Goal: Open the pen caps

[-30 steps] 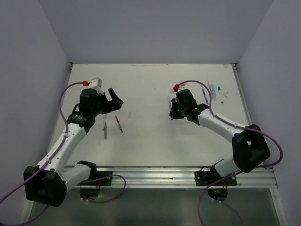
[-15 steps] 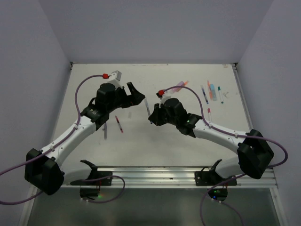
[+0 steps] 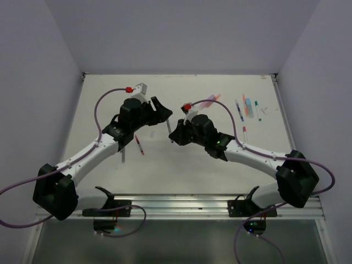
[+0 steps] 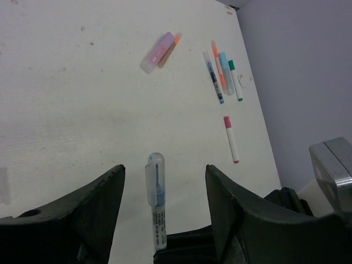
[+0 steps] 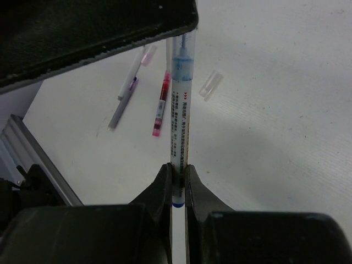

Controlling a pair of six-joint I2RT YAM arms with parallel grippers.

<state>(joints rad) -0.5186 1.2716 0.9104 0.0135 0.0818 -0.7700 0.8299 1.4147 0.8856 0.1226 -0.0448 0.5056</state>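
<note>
top view: over the middle of the table [image 3: 181,159], the right gripper [image 3: 175,135] pinches a clear-bodied pen [image 3: 168,125] by its lower end, capped end aimed at 11 o'clock so the left gripper [image 3: 160,111] can reach it. spare pens [image 3: 247,104] lie at 2 o'clock. left wrist view: its jaws stand spread, the translucent pen cap [image 4: 155,175] between them untouched, lined up for pulling. right wrist view: fingers [image 5: 163,181] pressed tight on the barrel to steady it

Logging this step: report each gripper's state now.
Left gripper: open, jaws either side of the pen cap, not touching it.
Right gripper: shut on the pen, near its lower end.
</note>
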